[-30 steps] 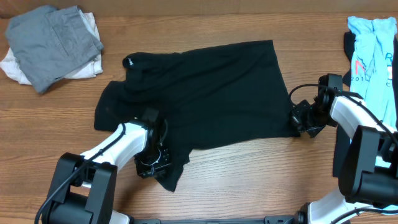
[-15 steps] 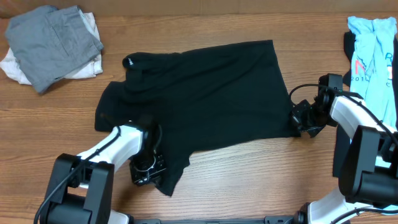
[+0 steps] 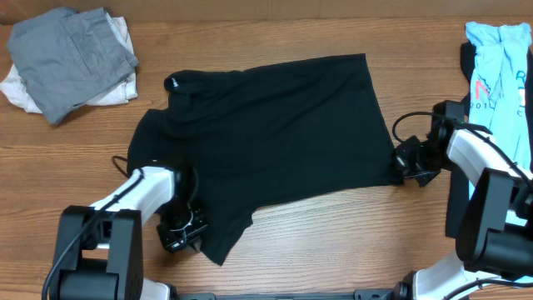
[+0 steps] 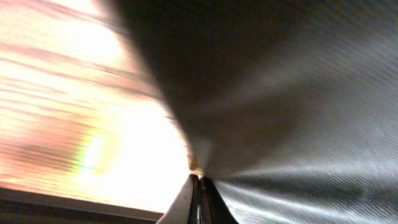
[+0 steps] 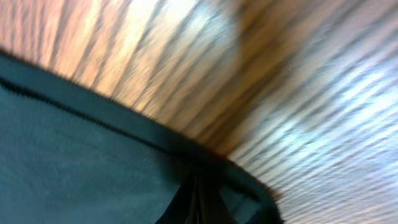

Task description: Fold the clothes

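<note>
Jaws of my left gripper (image 4: pixel 199 186) were pinched tight on a thin fold of the black T-shirt (image 3: pixel 275 133) at its near left corner, with the cloth fanning up and away from the tips. My right gripper (image 5: pixel 194 198) was likewise clamped on the shirt's hem at its near right corner, just where that edge met the bare table (image 3: pixel 333 242). The shirt lay spread between the two grips, rumpled around its collar and left sleeve and flatter toward its right side.

To do this step well, I judged, both arms needed to lift together and carry the near edge over toward the far edge, with the cloth taut between them so no crease got trapped. The left pinch looked shallow, and a quick tug might have slipped it. The grey and white pile (image 3: pixel 71 62) sat well off the shirt's far left, and the light-blue shirt (image 3: pixel 500 75) sat well off its right, so neither was in the way.
</note>
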`<state>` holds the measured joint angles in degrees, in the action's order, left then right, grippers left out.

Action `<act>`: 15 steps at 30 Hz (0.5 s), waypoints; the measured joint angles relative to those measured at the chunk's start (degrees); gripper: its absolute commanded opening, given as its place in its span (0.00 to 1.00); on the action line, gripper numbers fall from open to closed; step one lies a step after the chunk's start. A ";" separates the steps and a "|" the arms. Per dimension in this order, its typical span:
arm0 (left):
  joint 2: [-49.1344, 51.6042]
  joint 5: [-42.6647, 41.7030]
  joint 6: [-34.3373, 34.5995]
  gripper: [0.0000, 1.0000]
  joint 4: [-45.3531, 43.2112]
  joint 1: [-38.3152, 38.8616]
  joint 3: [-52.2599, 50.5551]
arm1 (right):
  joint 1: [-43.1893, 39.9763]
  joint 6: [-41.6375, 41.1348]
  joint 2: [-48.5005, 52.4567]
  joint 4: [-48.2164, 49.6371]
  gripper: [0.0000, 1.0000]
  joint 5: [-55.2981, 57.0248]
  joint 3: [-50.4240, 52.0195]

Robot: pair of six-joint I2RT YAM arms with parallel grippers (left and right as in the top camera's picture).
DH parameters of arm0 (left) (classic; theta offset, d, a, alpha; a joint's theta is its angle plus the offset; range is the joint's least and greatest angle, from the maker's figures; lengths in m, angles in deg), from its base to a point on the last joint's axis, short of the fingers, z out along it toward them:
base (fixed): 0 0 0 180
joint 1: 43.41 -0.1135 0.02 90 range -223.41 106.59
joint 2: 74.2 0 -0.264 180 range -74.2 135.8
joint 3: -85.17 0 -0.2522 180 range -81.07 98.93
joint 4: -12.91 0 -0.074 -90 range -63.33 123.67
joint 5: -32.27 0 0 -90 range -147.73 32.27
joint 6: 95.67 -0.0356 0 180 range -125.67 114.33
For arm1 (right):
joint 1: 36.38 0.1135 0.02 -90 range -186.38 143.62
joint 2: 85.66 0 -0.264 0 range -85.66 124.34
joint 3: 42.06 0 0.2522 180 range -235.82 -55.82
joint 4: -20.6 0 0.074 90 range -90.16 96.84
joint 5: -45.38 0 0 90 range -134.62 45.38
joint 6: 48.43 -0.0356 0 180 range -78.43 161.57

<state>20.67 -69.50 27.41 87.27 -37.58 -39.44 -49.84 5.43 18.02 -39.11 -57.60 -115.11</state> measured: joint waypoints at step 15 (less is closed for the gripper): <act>-3.13 5.77 -3.15 0.04 10.03 -2.03 20.46 | -4.94 -0.09 0.00 -5.03 0.04 1.81 -3.56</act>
<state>17.54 -63.73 24.26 97.30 -39.62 -18.98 -54.77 5.34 18.02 -44.14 -55.78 -118.67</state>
